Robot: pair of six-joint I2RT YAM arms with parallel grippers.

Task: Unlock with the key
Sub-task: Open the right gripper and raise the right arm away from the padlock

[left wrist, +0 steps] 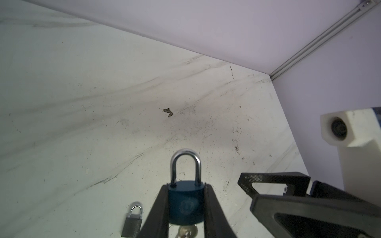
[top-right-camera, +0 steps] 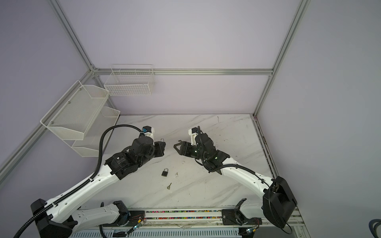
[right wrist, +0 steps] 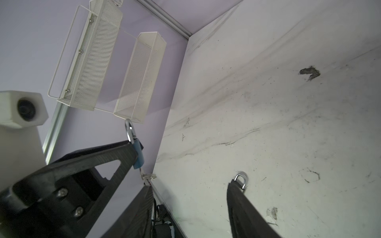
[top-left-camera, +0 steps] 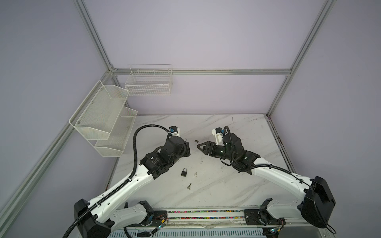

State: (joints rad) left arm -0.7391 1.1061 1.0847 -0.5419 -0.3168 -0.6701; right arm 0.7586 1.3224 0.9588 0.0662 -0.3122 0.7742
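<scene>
A white marble-patterned tabletop sat inside lilac walls edged with aluminium framing. A two-tier white mesh shelf hung on the left-hand wall, and a white wire basket hung on the back wall.

The left gripper was raised above the middle of the table. It was closed narrowly on the body of a blue padlock, with one finger pressed against each side. The silver shackle stood clear beyond the fingertips, and both of its legs met the body. A brass-coloured key showed directly under the padlock's underside. In the right wrist view a thin shank ran from that underside to a key ring. How deep the key sat could not be told.

The right gripper faced the left one from just beside it. Its jaws were spread wide and it held nothing, touching neither the padlock nor the key.

In both top views a dark padlock lay flat on the marble nearer the robot's base, with its shackle pointing toward the back wall. A loose key lay near it, apart from it and closer still to the base. A small dark scrap rested on the table farther back, between the two grippers.
</scene>
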